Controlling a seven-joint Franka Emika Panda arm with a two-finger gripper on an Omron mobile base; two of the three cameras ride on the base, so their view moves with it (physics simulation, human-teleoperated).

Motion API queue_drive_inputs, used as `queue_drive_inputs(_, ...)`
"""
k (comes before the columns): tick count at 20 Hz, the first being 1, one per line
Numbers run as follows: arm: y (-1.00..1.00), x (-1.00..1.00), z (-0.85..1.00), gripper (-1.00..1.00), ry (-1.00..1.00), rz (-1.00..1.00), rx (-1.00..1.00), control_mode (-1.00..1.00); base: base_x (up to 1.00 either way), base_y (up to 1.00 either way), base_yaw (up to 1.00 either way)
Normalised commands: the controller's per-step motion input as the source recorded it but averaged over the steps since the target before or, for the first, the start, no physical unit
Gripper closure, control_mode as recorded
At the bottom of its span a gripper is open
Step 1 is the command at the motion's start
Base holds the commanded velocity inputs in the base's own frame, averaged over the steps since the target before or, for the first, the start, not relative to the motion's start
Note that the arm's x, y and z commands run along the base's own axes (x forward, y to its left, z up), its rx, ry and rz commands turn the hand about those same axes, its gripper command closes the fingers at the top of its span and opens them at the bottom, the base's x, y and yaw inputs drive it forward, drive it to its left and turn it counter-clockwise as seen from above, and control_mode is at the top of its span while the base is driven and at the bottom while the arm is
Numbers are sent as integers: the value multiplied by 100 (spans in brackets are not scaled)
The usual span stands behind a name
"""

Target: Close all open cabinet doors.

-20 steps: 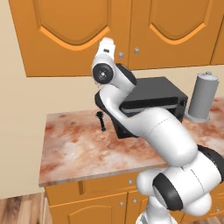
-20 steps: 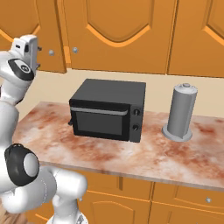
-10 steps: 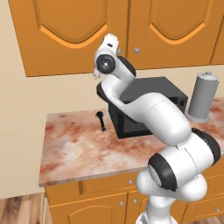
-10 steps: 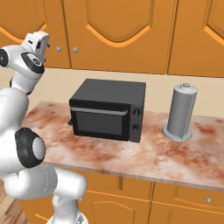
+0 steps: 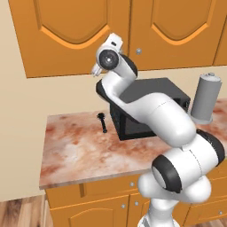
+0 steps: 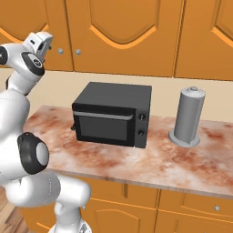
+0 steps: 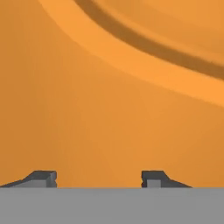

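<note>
- Now we have the claw (image 7: pixel 99 177) raised high against a cabinet door (image 5: pixel 73 35) above the left end of the worktop (image 5: pixel 84 153); its two tips stand apart with nothing between them — it is open and empty.
- In the hand view the orange wood of this door, with the curve of its arched panel, is very close in front of the tips.
- From the base views this door and its neighbour (image 6: pixel 123 34) look nearly flush; we cannot tell if a small gap remains.
- To do the step well, we judge the push should be flat and steady on the plain wood near the knob side — not on the knob (image 6: pixel 61 51) itself — until the door sits flush.
- The arm should stay above the toaster oven (image 6: pixel 113 113).
</note>
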Motion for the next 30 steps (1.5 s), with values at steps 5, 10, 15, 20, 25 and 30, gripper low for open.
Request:
queue_drive_inputs(5, 0, -5, -58, -100, 1, 0, 6, -100, 0, 0, 0)
queue_drive_inputs(10, 0, -47, -31, -100, 0, 0, 5, -100, 0, 0, 0)
queue_drive_inputs(15, 0, -93, 2, -100, 1, -3, 10, -100, 0, 0, 0)
queue_drive_inputs(20, -1, -94, 33, -100, 7, -7, 16, -100, 0, 0, 0)
queue_drive_inputs(25, -21, -97, 23, -100, 11, -8, 21, -100, 0, 0, 0)
queue_drive_inputs(30, -65, -100, 1, -100, 7, -1, 25, -100, 0, 0, 0)
